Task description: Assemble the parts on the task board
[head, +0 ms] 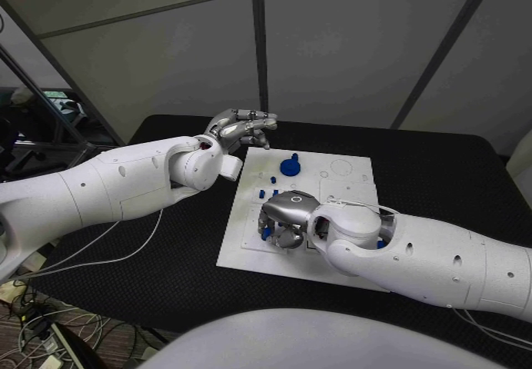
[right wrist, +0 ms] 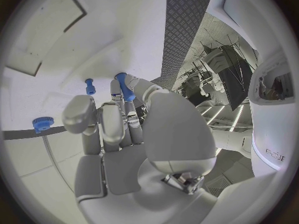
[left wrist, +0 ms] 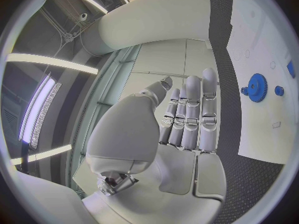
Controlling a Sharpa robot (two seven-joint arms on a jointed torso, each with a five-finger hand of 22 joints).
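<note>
The white task board (head: pixel 344 173) lies in the middle of the black table. A blue gear (head: pixel 290 165) stands on its far part, also seen as the gear (left wrist: pixel 256 87) and the gear (right wrist: pixel 42 124). Small blue pegs (head: pixel 270 181) stand near the board's left edge. My right hand (head: pixel 288 219) hovers low over the board's near left part, fingers curled down, and pinches a small blue peg (right wrist: pixel 124 87) between thumb and finger. Another blue peg (right wrist: pixel 90 86) stands on the board beside it. My left hand (head: pixel 244 127) hangs above the board's far left corner, its fingers (left wrist: pixel 190 114) straight and holding nothing.
The black table (head: pixel 443 169) reaches well beyond the board on every side. A white cable (head: pixel 111 250) trails over the table's left edge. A blue piece (head: pixel 380 244) peeks out from under my right forearm.
</note>
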